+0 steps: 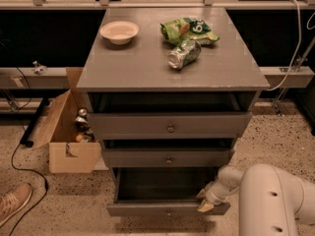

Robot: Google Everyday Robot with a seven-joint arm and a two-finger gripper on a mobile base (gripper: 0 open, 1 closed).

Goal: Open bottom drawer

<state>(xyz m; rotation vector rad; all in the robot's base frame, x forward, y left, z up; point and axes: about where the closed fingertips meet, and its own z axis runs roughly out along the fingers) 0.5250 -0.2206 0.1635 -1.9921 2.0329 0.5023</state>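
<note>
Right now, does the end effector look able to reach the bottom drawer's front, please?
Probably yes: the end effector sits at the right end of the pulled-out bottom drawer, with nothing between them.

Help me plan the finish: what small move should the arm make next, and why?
Probably lift the gripper clear of the bottom drawer. The drawer stands well out from the cabinet, its dark inside showing, and the gripper sits at the right end of its front, so little pulling seems left.
</note>
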